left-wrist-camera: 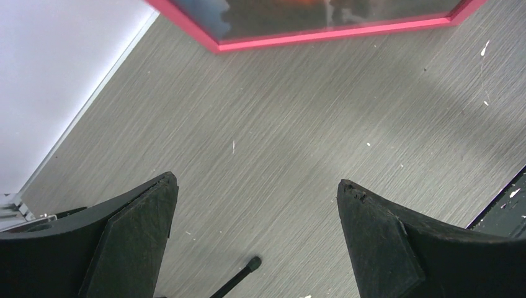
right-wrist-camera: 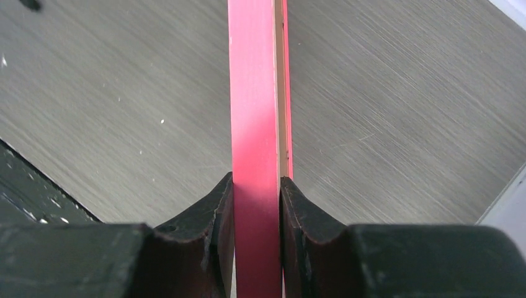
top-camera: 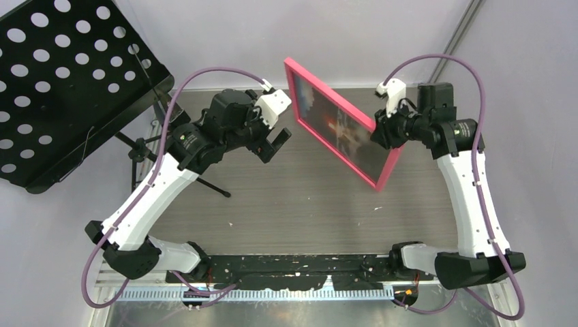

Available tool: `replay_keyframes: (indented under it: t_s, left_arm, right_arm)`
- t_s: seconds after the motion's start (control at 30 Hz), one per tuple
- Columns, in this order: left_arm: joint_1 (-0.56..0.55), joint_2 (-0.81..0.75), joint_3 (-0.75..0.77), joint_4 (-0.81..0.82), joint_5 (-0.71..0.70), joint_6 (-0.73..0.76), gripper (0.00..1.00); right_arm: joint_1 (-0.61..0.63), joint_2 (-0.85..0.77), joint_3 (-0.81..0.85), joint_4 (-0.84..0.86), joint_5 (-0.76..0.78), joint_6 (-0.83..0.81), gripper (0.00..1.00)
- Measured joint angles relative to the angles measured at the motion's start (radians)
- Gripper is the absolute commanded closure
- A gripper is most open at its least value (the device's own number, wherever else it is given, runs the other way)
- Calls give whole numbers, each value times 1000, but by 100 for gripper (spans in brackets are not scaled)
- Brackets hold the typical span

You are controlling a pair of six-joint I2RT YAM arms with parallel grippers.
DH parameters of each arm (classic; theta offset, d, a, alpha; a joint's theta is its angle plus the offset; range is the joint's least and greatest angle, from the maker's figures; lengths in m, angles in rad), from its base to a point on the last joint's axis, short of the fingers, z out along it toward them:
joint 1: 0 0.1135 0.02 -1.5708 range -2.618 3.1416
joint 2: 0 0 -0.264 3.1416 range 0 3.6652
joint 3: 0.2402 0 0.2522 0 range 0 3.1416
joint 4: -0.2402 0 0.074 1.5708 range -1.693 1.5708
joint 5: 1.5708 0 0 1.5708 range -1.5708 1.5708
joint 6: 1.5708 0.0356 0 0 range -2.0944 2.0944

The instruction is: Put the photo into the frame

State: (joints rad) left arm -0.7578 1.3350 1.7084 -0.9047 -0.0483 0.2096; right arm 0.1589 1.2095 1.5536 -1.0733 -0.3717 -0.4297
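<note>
Pink frame (right-wrist-camera: 254, 124) upright over the tabletop (left-wrist-camera: 279, 124), right gripper (right-wrist-camera: 255, 186) pinching its edge; the photo (top-camera: 341, 126) shows inside it (seated, I'd judge). Left gripper (left-wrist-camera: 255, 183) hangs wide open, empty. Probably left: set down, release.

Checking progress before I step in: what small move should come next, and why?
Probably the right gripper should tilt the frame down flat onto the table: it pinches the frame's edge, the photo shows inside, and the left gripper is open and empty.
</note>
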Motion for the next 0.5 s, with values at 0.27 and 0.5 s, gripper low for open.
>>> replay_keyframes:
  t_s: [0.27, 0.5]
  left_arm:
    - [1, 1, -64, 20, 7, -2, 0]
    - [1, 11, -74, 33, 20, -17, 1]
  right_arm:
    - [-188, 58, 11, 60, -153, 81, 95]
    - [-319, 118, 40, 72, -237, 115, 95]
